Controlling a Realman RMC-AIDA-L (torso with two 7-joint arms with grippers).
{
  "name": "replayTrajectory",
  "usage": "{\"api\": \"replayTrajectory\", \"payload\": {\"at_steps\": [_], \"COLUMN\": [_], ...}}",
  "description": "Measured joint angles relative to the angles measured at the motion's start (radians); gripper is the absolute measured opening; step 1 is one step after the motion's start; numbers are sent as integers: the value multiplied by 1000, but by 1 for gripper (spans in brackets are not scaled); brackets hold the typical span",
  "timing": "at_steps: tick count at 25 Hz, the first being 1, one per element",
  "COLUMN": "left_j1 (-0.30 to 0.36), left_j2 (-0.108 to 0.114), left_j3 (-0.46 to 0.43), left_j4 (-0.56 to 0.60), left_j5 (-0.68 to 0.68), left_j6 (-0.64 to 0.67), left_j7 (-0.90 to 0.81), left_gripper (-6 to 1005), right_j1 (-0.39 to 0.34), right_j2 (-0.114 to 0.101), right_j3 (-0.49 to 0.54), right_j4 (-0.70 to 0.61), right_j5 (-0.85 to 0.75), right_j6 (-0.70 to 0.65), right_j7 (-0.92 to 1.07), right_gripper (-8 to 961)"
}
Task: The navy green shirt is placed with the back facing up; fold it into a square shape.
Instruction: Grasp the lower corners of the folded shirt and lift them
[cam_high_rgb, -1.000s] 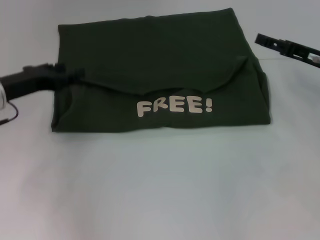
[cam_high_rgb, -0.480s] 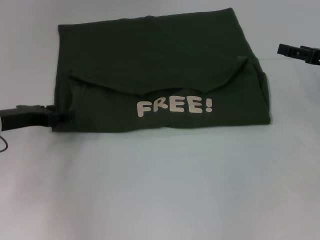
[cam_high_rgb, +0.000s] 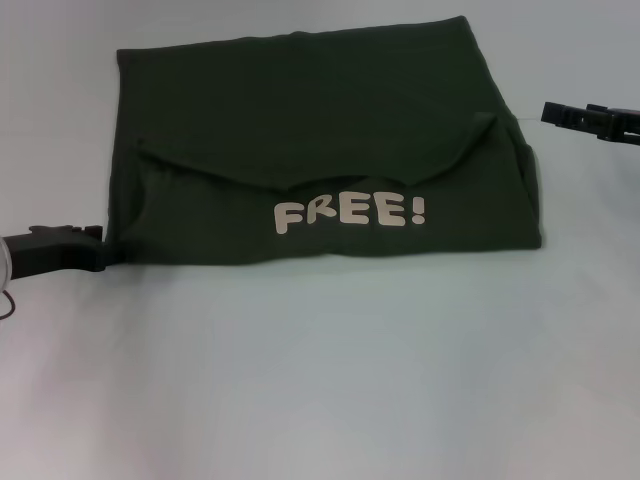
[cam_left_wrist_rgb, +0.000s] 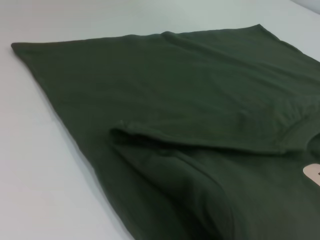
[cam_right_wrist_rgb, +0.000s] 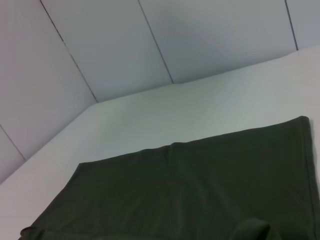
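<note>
Olive cotton fills the far half of the table (cam_high_rgb: 320, 380) in the head view: the shirt (cam_high_rgb: 320, 120) lies as a wide, flat bundle, long axis running left to right, near hem flap turned up so the "FREE!" lettering (cam_high_rgb: 350, 212) faces me and reads upright. My left gripper (cam_high_rgb: 95, 248) sits low at the shirt's near left corner, touching or just beside the cloth; I cannot tell whether its fingers are spread or pinched. My right gripper (cam_high_rgb: 548, 112) hovers off the shirt's right edge, apart from the cloth, and I cannot tell its state either.

From the left wrist, I see the shirt (cam_left_wrist_rgb: 190, 100) close up, with a rolled fold edge (cam_left_wrist_rgb: 150, 137) and loose layers stacked under it. My worry is here: if I lift the corner with only the top layer caught, the layers beneath would slide apart and the fold would open unevenly. A pull from the left alone, with the right side free, would probably drag the whole bundle across the smooth table instead of folding it.

From the right wrist, the shirt (cam_right_wrist_rgb: 200, 190) shows its plain far portion, lying flat with the far edge fairly straight; a small raised tip of cloth (cam_right_wrist_rgb: 252, 227) could snag the fingers if I come in low.
</note>
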Motion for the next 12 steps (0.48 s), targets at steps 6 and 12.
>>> {"api": "replayTrajectory", "payload": {"at_steps": [6, 12], "left_j1": [-2, -3], "left_j2": [-2, -4], "left_j3": [5, 21], "left_j4": [-18, -18], "left_j5": [1, 2], "left_j6": [-3, -8], "left_j7": [8, 9], "left_gripper": [645, 632], "right_j1": [-4, -4], "right_j2": [1, 3], "right_j3": [-3, -20], "right_j4": [4, 5], "right_j5": [0, 0], "right_j6": [2, 10], "right_j7": [-6, -6], "right_gripper": [922, 921]}}
